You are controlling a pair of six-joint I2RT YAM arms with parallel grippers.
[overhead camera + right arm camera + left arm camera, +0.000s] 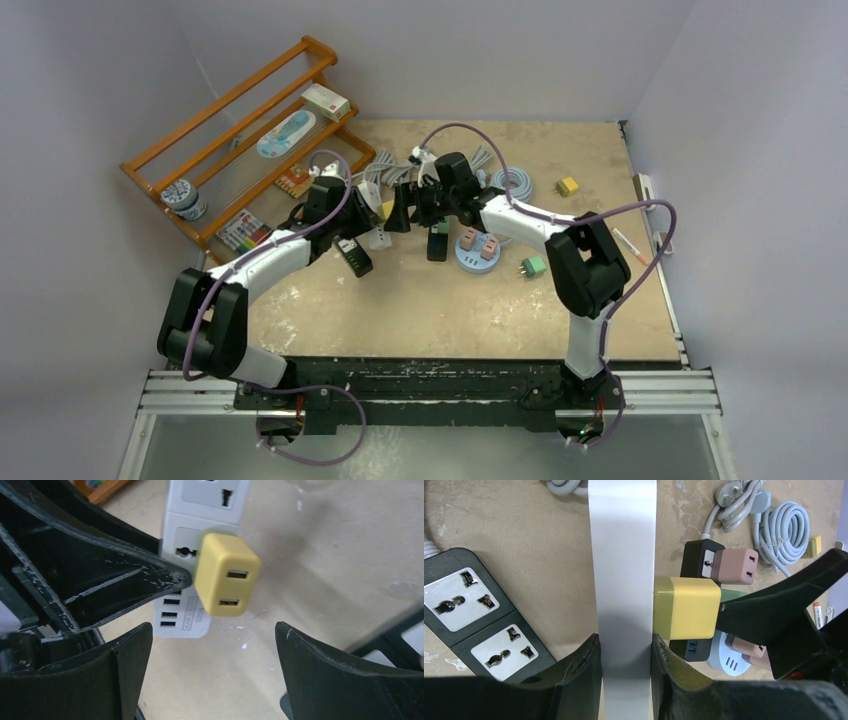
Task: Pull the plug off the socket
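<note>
On my overhead feed, plug (686, 607) seated on the socket strip's (623, 570) right face, second power strip (474, 612) lying just left of that strip, round hub (478, 267) and coiled cable (515, 185) off to its right, wooden rack (222, 107) behind and left of it.

You cannot see the pins of the yellow plug (227, 575) where it meets the white power strip (210, 495), whose top end is cropped.

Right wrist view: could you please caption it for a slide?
Open right gripper faces yellow plug seated in the white power strip.
</note>
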